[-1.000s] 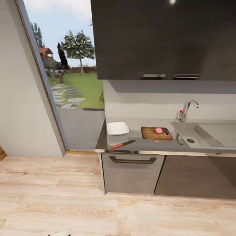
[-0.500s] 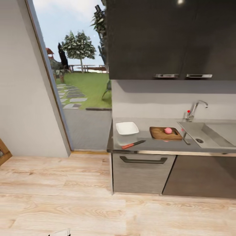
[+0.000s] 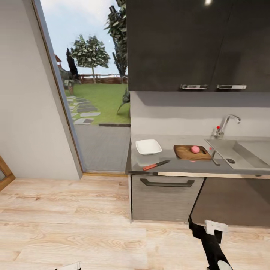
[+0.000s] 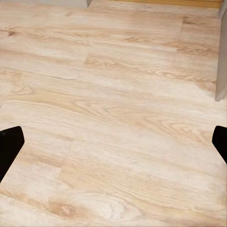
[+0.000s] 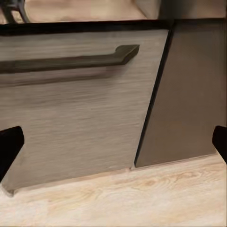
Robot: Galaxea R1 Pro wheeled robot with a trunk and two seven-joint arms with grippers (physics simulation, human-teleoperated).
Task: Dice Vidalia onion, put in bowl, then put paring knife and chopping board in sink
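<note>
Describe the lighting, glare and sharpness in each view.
Head view: daylight from the doorway, a bright glare spot on the upper cabinet, a soft shadow beneath the cabinets, slightly soft render. Left wrist view: evenly lit wood floor. Right wrist view: dim, blurry drawer front.

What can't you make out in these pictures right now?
- Sink: head view, its right part is cut off by the picture's edge.
- Onion on the chopping board: too small to tell whether it is cut.
- Paring knife: blade detail too small.
- Right gripper: low in the head view, jaws unclear there.
</note>
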